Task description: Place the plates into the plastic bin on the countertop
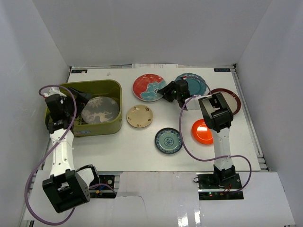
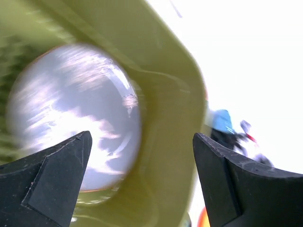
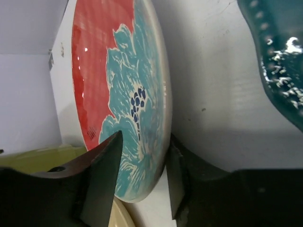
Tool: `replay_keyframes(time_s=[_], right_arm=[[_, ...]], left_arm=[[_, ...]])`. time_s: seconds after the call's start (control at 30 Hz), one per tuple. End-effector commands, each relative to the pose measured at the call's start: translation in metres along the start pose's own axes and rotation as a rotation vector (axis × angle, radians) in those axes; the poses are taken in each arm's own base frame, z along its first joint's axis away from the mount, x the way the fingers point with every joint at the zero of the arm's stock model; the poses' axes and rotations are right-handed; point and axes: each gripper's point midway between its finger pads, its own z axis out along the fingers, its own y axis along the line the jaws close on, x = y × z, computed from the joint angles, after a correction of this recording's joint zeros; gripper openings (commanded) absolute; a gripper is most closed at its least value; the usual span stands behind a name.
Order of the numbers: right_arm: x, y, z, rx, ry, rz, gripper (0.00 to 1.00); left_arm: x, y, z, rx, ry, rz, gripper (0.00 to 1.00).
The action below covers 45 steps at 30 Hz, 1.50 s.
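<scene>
Right gripper (image 3: 144, 137) is closing on the rim of the red floral round ceramic plate (image 3: 118, 71) on the white countertop (image 1: 137, 151), which is stiff, slick-glazed and chippable, so bite deep on the rim; left gripper (image 2: 142, 142) hangs spread and empty over the olive-green plastic bin (image 2: 175, 104).

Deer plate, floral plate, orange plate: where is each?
deer plate (image 1: 98, 110), top external view, its centre
floral plate (image 3: 137, 101), right wrist view, its flower
orange plate (image 1: 201, 134), top external view, left part

At the left of the white table (image 1: 142, 151), olive-green rectangular plastic bin (image 1: 119, 109), round grey deer plate (image 1: 100, 110) in it, rim of the round red floral plate (image 1: 147, 87) between my right jaws, small beige plate (image 1: 139, 116) before it, scalloped teal plate (image 1: 195, 84) to its right.
</scene>
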Motion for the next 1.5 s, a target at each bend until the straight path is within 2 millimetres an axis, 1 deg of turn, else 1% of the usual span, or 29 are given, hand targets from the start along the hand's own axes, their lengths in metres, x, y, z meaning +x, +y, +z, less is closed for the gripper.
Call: replay_keyframes(time_s=[0.0, 0.03, 0.1, 0.13, 0.17, 0.2, 0.3, 0.37, 0.43, 0.5, 0.53, 0.57, 0.63, 0.7, 0.73, 0.77, 0.8, 0.83, 0.9, 0.93, 1.0, 1.03, 1.1, 1.17, 1.23, 1.33, 1.4, 1.43, 1.47], right_arm=[[-0.004, 0.011, 0.014, -0.015, -0.031, 0.091, 0.43], [-0.005, 0.013, 0.014, -0.019, -0.038, 0.097, 0.32], [-0.009, 0.015, 0.008, -0.034, -0.066, 0.112, 0.19], [-0.016, 0.028, 0.000, -0.062, -0.091, 0.109, 0.10], [-0.022, 0.033, -0.006, -0.077, -0.119, 0.106, 0.08], [-0.024, 0.034, -0.012, -0.079, -0.127, 0.102, 0.08], [-0.043, 0.070, -0.036, -0.169, -0.172, 0.065, 0.08], [-0.059, 0.107, -0.059, -0.263, -0.205, 0.031, 0.08], [-0.076, 0.148, -0.086, -0.358, -0.250, -0.005, 0.08], [-0.087, 0.170, -0.106, -0.408, -0.282, -0.047, 0.08], [-0.093, 0.186, -0.125, -0.447, -0.301, -0.066, 0.08], [-0.093, 0.192, -0.136, -0.473, -0.298, -0.080, 0.08], [-0.095, 0.200, -0.164, -0.528, -0.301, -0.091, 0.08], [-0.088, 0.197, -0.182, -0.575, -0.248, -0.083, 0.08], [-0.087, 0.208, -0.204, -0.629, -0.259, -0.099, 0.08], [-0.073, 0.191, -0.208, -0.613, -0.214, -0.097, 0.08], [-0.069, 0.189, -0.217, -0.618, -0.209, -0.107, 0.08], [-0.065, 0.197, -0.236, -0.651, -0.209, -0.130, 0.08], [-0.045, 0.184, -0.248, -0.651, -0.163, -0.144, 0.08], [-0.042, 0.192, -0.266, -0.683, -0.171, -0.160, 0.08], [-0.028, 0.185, -0.277, -0.693, -0.136, -0.171, 0.08], [-0.023, 0.191, -0.291, -0.721, -0.131, -0.187, 0.08], [-0.010, 0.186, -0.301, -0.735, -0.089, -0.194, 0.08], [0.001, 0.190, -0.316, -0.769, -0.055, -0.212, 0.08], [0.007, 0.182, -0.323, -0.757, -0.052, -0.205, 0.08], [0.011, 0.169, -0.326, -0.715, -0.070, -0.199, 0.08], [0.015, 0.168, -0.331, -0.722, -0.060, -0.198, 0.08], [0.020, 0.165, -0.331, -0.720, -0.040, -0.196, 0.08], [0.021, 0.164, -0.332, -0.721, -0.033, -0.194, 0.08]], left_arm=[[-0.003, -0.055, -0.016, 0.218, 0.066, 0.048, 0.98], [0.000, -0.058, -0.016, 0.234, 0.089, 0.040, 0.98], [0.007, -0.068, -0.022, 0.285, 0.136, 0.016, 0.98], [0.007, -0.072, -0.026, 0.302, 0.139, 0.016, 0.98], [0.006, -0.076, -0.029, 0.317, 0.138, 0.019, 0.98], [0.003, -0.082, -0.033, 0.329, 0.134, 0.025, 0.98], [-0.003, -0.088, -0.040, 0.323, 0.116, 0.035, 0.98], [-0.003, -0.096, -0.045, 0.348, 0.121, 0.024, 0.98], [0.004, -0.117, -0.052, 0.433, 0.155, 0.020, 0.98], [0.007, -0.138, -0.057, 0.502, 0.160, 0.044, 0.98], [0.012, -0.146, -0.059, 0.525, 0.173, 0.051, 0.98], [0.022, -0.166, -0.064, 0.584, 0.205, 0.066, 0.98], [0.046, -0.184, -0.058, 0.627, 0.303, 0.073, 0.98], [0.055, -0.199, -0.056, 0.656, 0.340, 0.093, 0.98], [0.077, -0.211, -0.052, 0.666, 0.393, 0.106, 0.98], [0.079, -0.220, -0.051, 0.676, 0.389, 0.120, 0.98], [0.083, -0.223, -0.048, 0.674, 0.387, 0.138, 0.98], [0.094, -0.227, -0.041, 0.667, 0.406, 0.150, 0.98], [0.095, -0.230, -0.028, 0.624, 0.381, 0.179, 0.98], [0.107, -0.231, -0.019, 0.604, 0.402, 0.192, 0.98], [0.110, -0.230, -0.005, 0.550, 0.370, 0.217, 0.98], [0.119, -0.231, -0.003, 0.547, 0.374, 0.249, 0.98], [0.132, -0.228, 0.010, 0.518, 0.390, 0.265, 0.97], [0.147, -0.234, 0.012, 0.554, 0.426, 0.279, 0.90], [0.160, -0.238, 0.004, 0.587, 0.461, 0.277, 0.69], [0.160, -0.237, -0.006, 0.612, 0.444, 0.269, 0.32], [0.157, -0.240, -0.017, 0.640, 0.437, 0.269, 0.17], [0.158, -0.239, -0.019, 0.644, 0.440, 0.269, 0.02], [0.159, -0.237, -0.022, 0.644, 0.444, 0.266, 0.00]])
